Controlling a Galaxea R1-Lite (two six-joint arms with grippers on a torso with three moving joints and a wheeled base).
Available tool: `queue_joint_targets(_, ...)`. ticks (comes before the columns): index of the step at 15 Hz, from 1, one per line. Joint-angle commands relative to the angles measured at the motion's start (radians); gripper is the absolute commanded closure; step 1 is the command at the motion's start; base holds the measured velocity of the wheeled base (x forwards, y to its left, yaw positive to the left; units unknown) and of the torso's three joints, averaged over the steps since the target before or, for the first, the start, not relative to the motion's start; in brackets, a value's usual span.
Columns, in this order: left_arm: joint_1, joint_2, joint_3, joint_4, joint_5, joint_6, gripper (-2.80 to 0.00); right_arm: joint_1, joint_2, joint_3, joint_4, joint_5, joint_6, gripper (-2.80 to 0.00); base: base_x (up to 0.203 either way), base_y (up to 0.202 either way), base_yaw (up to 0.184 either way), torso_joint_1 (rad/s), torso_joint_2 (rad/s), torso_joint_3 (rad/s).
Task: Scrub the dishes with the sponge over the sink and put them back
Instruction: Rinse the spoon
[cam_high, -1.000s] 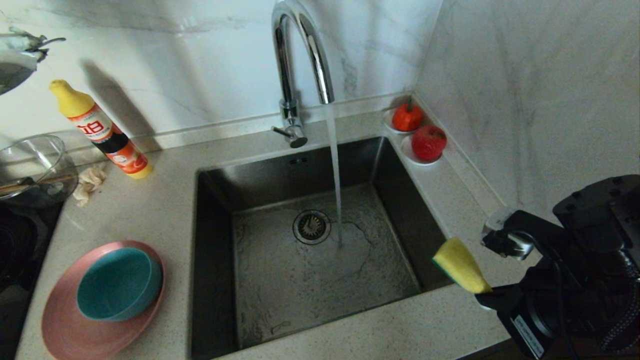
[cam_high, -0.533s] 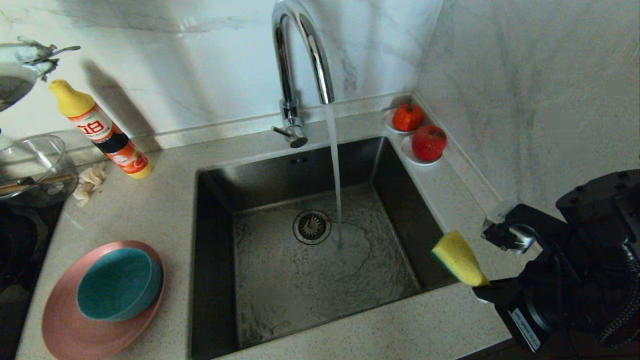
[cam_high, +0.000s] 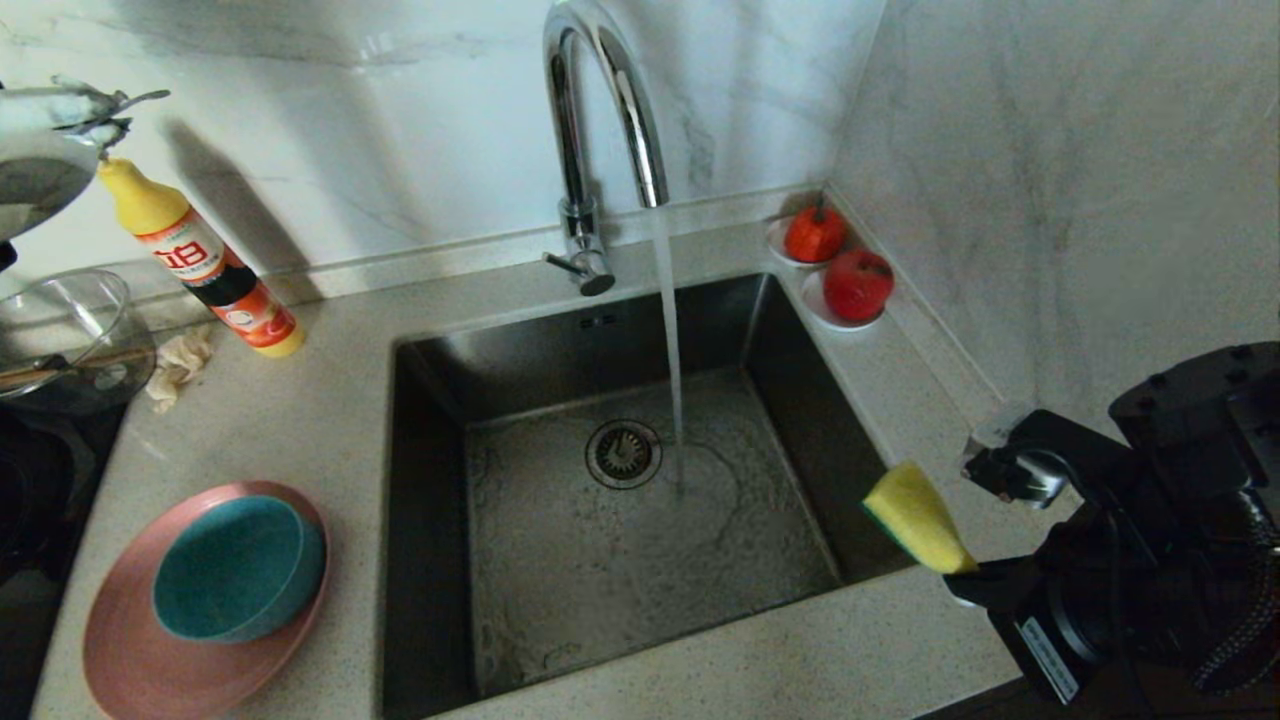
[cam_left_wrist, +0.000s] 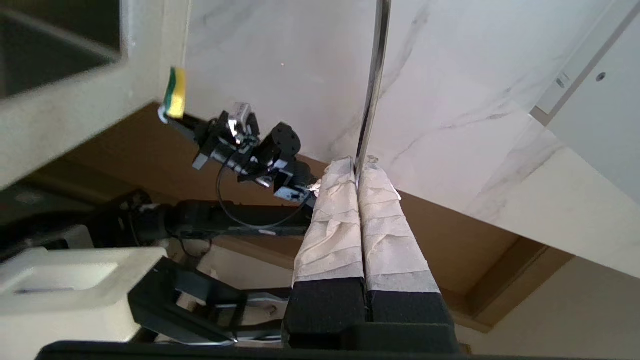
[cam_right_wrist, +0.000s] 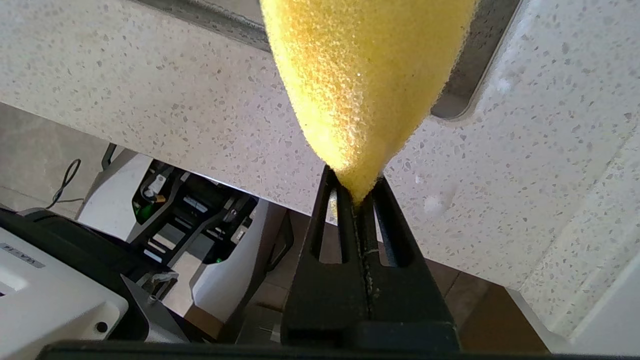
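Sink (cam_high: 800, 420): brushed steel, dull grey, floor wet. Tap (cam_high: 600, 110): polished chrome, mirror-bright. Counter (cam_high: 320, 420): speckled stone, smooth, low sheen. Wall (cam_high: 1050, 170): veined marble-look, glossy. Sponge (cam_right_wrist: 365, 75): yellow foam, open-pored, rough. Plate (cam_high: 130, 660) and bowl (cam_high: 230, 570): matt, plastic-looking. Detergent bottle (cam_high: 200, 260): glossy plastic. Left gripper (cam_left_wrist: 359, 167) fingers (cam_left_wrist: 335, 220): wrapped in wrinkled white cloth tape; it clamps a thin shiny metal spoon (cam_left_wrist: 375, 80).

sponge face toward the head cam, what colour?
Yellow foam, with a thin dark green edge on the sponge. Clearest in the head view.
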Motion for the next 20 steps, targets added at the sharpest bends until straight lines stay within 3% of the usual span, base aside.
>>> queue_joint_targets(1, 0.035, -0.017, -0.023, -0.009, -0.009, -0.013, 0.0, 0.0, 0.011, 0.003, 0.0, 0.0, 0.0, 0.0, 0.0, 0.0, 0.0, 0.0, 0.0, 0.0)
queue_joint_targets(5, 0.144, -0.066, -0.097, -0.009, -0.009, -0.044, 0.0, 0.0, 0.005, 0.018, -0.034, -0.002, -0.002, 0.0, 0.0, 0.0, 0.0, 0.0, 0.0, 0.0)
queue_joint_targets(8, 0.228, -0.087, -0.088, -0.009, -0.009, -0.055, 0.0, 0.0, 0.002, 0.022, -0.035, -0.002, 0.0, 0.0, 0.0, 0.0, 0.0, 0.0, 0.0, 0.0)
queue_joint_targets(20, 0.226, -0.102, -0.087, -0.009, -0.009, -0.064, 0.0, 0.0, 0.0, 0.052, -0.037, -0.002, -0.002, 0.0, 0.0, 0.0, 0.0, 0.0, 0.0, 0.0)
